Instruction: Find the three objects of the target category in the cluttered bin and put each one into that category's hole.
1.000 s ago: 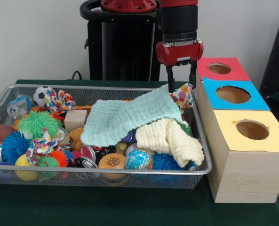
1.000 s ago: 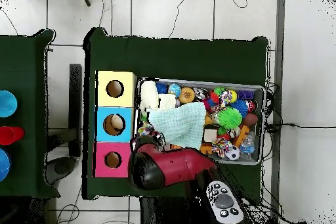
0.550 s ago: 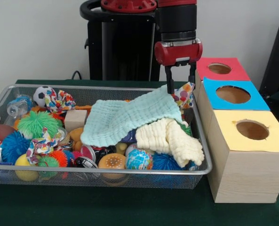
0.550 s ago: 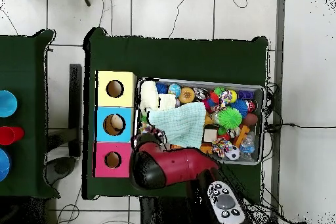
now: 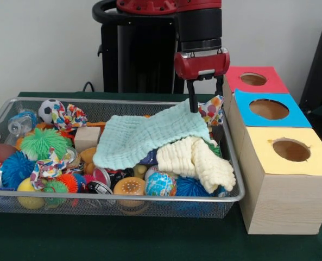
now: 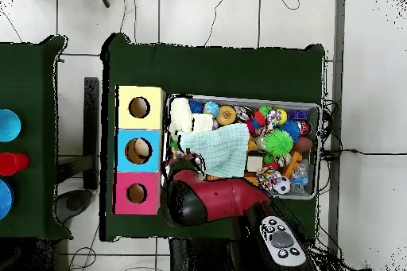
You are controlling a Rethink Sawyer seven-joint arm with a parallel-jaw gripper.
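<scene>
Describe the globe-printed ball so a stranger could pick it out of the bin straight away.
Start at the wire mesh bin and go to its front wall, on the side nearest the wooden boxes with coloured tops. The small globe-printed ball sits there, just below the cream waffle cloth. Unlike the spiky blue ball beside it, it is smooth and map-patterned.

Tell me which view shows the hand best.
The front view: the hand hangs in plain sight above the green cloth at the bin's far right corner. In the overhead view the red arm covers its fingers, so little of them shows.
</scene>
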